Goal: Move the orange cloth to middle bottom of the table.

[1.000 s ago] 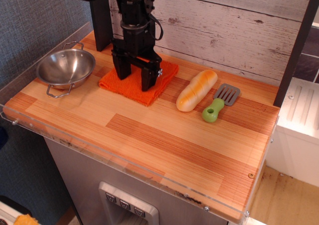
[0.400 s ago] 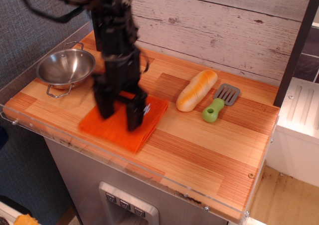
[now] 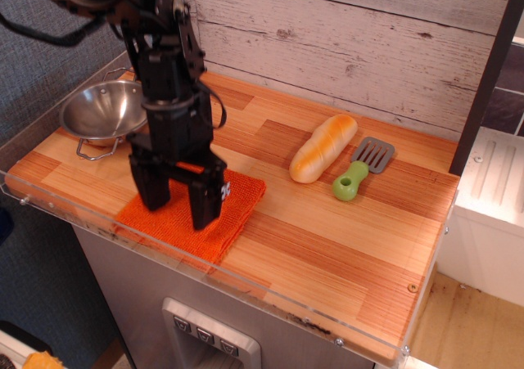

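Gripper [image 3: 178, 204] open wide, fingertips pressing orange cloth [image 3: 225, 213].

The front right of the table [image 3: 344, 246] lies bare and open to reach. At the left, the bowl [image 3: 105, 111] crowds the back corner, and the cloth [image 3: 233, 209] covers the front edge. Bread [image 3: 323, 147] and spatula [image 3: 363, 168] block the back middle.

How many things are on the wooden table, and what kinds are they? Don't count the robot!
Cloth: 1, the orange cloth
Bowl: 1, the steel bowl
Bread: 1, the bread roll
Spatula: 1, the spatula with a green handle
Total: 4
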Controlling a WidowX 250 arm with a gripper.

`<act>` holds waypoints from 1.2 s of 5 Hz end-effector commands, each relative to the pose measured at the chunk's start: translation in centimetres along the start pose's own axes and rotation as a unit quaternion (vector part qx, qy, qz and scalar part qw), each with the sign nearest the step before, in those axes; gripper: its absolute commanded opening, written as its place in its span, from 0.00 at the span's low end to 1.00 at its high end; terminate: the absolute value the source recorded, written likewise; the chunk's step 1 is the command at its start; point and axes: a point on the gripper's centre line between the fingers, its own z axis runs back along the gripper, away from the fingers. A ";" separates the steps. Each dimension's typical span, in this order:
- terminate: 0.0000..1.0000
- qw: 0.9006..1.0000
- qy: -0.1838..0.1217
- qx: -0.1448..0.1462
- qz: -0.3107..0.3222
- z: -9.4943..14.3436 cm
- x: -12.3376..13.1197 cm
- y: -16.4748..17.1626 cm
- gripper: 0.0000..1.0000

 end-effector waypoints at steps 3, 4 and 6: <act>0.00 0.991 -0.119 0.049 -0.047 10.8 3.6 -3.7 1.00; 0.00 0.992 -0.110 0.057 -0.017 11.3 3.3 -3.5 1.00; 0.00 0.993 -0.109 0.054 0.000 11.4 3.0 -3.3 1.00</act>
